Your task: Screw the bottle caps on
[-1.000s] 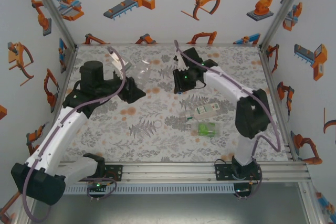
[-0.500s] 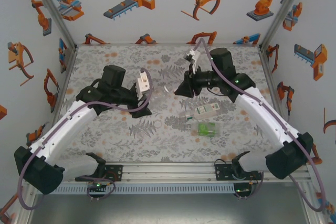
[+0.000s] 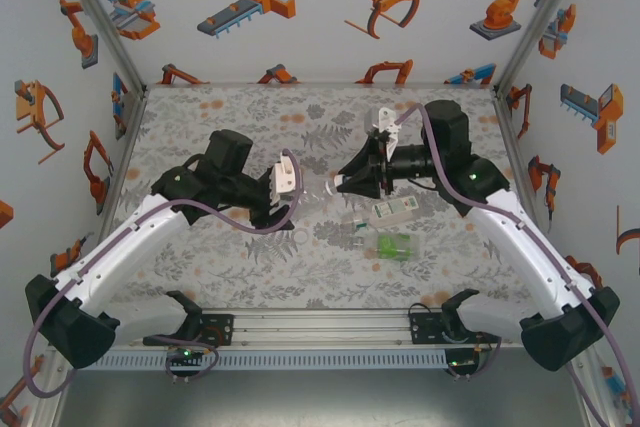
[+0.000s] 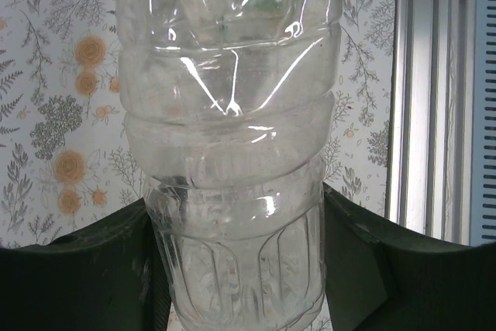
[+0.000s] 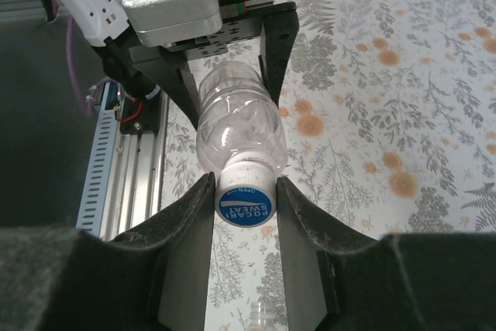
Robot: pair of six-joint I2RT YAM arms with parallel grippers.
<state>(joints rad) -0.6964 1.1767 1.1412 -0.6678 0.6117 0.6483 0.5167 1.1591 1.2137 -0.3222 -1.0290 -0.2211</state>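
Nearest, right of centre on the table [image 3: 200, 127], the green bottle [image 3: 394, 245] lies on its side, and just beyond it lies the labelled bottle [image 3: 392, 210]. Both are untouched, and the top view is too small to show whether either has a cap. Left of them is a small pale ring [image 3: 300, 237], likely a loose cap waiting its turn. Farther back, at mid-table, the 2 arms meet over 1 clear bottle [image 4: 232, 153], which is held at a slant in the air between them. The left gripper [image 3: 283, 194] comes in from the left, its fingers [image 4: 77, 269] narrow and clamped on the ribbed lower body of the bottle. The right gripper [image 5: 246, 191] comes from the right, and its fingers [image 5: 182, 253] pinch the blue-topped white cap [image 5: 246, 203] from both sides. The cap sits square over the bottle's neck, its printed top facing the right wrist camera. So the job looks to be at the 1st bottle, with the cap placed and gripped and the twisting under way or about to begin. I cannot tell how far down the thread it is. After that, the 2 bottles on the table are probably left to do, if they turn out to be open.
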